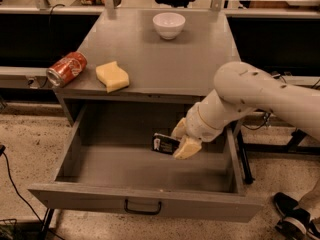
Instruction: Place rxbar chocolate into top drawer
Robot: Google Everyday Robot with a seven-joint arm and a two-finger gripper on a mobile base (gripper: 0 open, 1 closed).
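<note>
smooth white rounded arm; its tan-fingered end effector sits inside the top drawer.
</note>
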